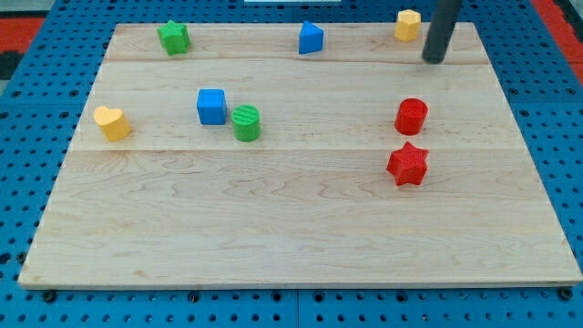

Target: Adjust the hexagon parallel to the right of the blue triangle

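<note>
The yellow hexagon (408, 25) sits near the board's top edge, at the view's upper right. The blue triangle (311, 38) lies to its left along the same top strip, slightly lower in the view. My tip (435, 59) is the lower end of a dark rod that comes down from the view's top. It rests just right of and below the hexagon, a small gap apart from it.
A green star (173, 37) is at the top left. A yellow heart (112, 122), a blue cube (211, 107) and a green cylinder (245, 123) lie at mid left. A red cylinder (411, 116) and red star (407, 164) lie at the right. The wooden board (291, 237) sits on blue pegboard.
</note>
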{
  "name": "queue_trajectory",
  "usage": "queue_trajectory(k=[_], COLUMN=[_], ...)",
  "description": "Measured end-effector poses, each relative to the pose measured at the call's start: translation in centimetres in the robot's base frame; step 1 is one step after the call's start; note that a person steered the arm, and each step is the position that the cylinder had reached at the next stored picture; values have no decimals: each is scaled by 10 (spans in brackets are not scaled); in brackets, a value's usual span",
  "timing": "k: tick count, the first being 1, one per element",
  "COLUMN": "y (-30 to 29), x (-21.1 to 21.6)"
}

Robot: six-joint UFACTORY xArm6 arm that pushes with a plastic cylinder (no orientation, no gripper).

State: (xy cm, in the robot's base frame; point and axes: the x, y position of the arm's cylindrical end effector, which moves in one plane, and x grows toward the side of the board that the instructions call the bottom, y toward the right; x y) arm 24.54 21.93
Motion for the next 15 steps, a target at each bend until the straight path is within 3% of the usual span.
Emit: queue_trajectory(k=[1, 3, 5, 7, 11, 13, 15], y=[11, 0, -51, -75, -138, -111, -63], x=[-53, -54, -54, 21, -30, -52, -25])
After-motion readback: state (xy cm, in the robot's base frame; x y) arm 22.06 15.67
